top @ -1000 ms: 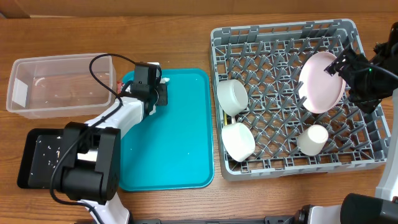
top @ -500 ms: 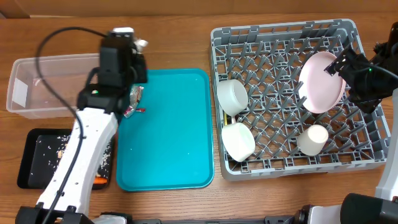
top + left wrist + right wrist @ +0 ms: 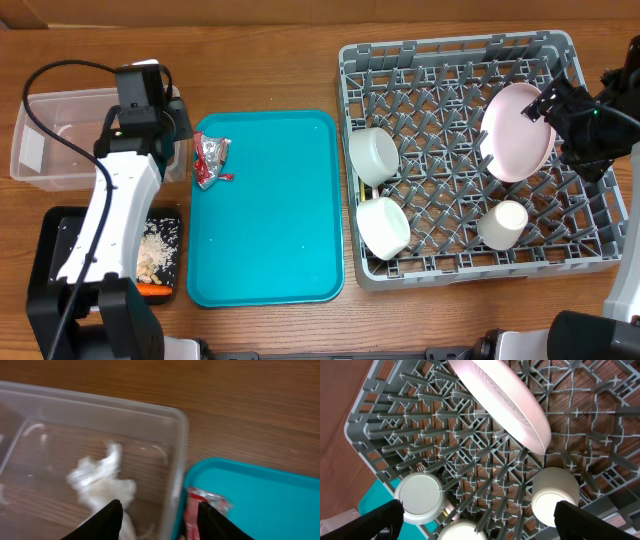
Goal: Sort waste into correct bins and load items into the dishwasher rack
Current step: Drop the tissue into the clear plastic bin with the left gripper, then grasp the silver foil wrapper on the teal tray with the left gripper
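My left gripper (image 3: 175, 125) is open and empty, its fingers (image 3: 160, 521) either side of the right wall of the clear tub (image 3: 60, 150). The crumpled white napkin (image 3: 102, 477) lies inside the tub (image 3: 172, 450). The red-and-silver wrapper (image 3: 210, 160) lies on the teal tray's left edge and also shows in the left wrist view (image 3: 197, 507). The black tray (image 3: 60, 240) holds crumbs (image 3: 155, 250) and a carrot (image 3: 150, 290). The grey rack (image 3: 455, 52) holds the pink plate (image 3: 518, 130), two bowls (image 3: 373, 155) (image 3: 383, 228) and the cup (image 3: 502, 224). My right gripper (image 3: 548, 105) is open above the rack (image 3: 487, 520).
The teal serving tray (image 3: 270, 220) lies between the bins and the rack. In the right wrist view the plate (image 3: 505, 400) leans on the pegs, with a bowl (image 3: 420, 497) and the cup (image 3: 555, 495) below it. Bare wood surrounds everything.
My left gripper rose from the teal tray with the napkin and swung left over the clear tub, where the napkin now lies. The right arm has not moved.
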Robot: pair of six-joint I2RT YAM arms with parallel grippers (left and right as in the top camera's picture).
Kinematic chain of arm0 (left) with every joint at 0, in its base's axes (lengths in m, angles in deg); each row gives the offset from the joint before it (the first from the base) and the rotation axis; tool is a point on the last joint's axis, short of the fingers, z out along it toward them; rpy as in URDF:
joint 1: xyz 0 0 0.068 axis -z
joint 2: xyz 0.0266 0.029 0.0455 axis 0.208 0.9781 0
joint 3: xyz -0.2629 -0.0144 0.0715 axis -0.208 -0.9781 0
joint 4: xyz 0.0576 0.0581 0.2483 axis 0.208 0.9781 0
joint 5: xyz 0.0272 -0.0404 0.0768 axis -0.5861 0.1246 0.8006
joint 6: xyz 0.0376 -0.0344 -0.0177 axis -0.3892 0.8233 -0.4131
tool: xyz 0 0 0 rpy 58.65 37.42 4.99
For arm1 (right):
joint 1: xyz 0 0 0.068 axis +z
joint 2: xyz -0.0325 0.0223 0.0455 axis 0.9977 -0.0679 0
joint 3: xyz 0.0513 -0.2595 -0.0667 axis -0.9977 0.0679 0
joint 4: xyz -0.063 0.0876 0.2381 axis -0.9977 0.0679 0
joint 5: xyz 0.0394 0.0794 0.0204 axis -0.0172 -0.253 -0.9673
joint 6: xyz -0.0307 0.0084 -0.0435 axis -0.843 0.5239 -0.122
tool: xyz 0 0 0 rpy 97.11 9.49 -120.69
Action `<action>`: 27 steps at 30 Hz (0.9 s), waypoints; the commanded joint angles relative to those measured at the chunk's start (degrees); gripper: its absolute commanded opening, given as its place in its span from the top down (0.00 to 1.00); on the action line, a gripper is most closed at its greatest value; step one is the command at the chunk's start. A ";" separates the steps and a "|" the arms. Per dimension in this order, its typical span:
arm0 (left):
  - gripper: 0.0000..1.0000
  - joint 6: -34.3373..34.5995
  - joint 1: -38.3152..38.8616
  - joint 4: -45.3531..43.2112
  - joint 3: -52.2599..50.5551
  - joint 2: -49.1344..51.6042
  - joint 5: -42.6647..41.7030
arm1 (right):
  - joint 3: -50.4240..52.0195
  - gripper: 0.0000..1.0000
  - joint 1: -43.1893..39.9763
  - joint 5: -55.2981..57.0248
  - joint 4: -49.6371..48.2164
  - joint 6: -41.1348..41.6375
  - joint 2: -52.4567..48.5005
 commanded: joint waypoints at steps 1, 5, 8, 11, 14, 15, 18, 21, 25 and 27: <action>0.47 -1.79 4.66 2.19 0.96 -3.54 -5.35 | -0.13 0.00 -0.11 0.57 -0.24 -0.33 0.68; 0.44 -4.52 10.12 5.57 -0.04 -1.11 -1.18 | -0.13 0.00 -0.11 0.57 -0.24 -0.33 0.68; 0.44 -2.75 11.65 6.45 -0.81 2.78 3.15 | -0.13 0.00 -0.11 0.57 -0.24 -0.33 0.68; 0.43 0.98 11.54 6.75 -0.83 8.11 4.74 | -0.13 0.00 -0.11 0.57 -0.24 -0.33 0.68; 0.43 1.03 11.54 5.99 -0.83 12.35 4.74 | -0.13 0.00 -0.11 0.57 -0.24 -0.33 0.68; 0.43 1.05 11.54 6.03 -0.83 13.75 4.74 | -0.13 0.00 -0.11 0.57 -0.24 -0.33 0.68; 0.44 1.46 11.65 7.02 -0.83 15.91 5.57 | -0.13 0.00 -0.11 0.57 -0.24 -0.33 0.68; 0.43 3.06 11.69 7.54 -0.81 15.69 7.19 | -0.13 0.00 -0.11 0.57 -0.24 -0.33 0.68; 0.43 4.24 11.65 7.34 -0.85 16.50 6.40 | -0.13 0.00 -0.11 0.57 -0.24 -0.33 0.68; 0.43 4.55 11.65 6.56 -0.87 17.59 5.77 | -0.13 0.00 -0.11 0.57 -0.24 -0.33 0.68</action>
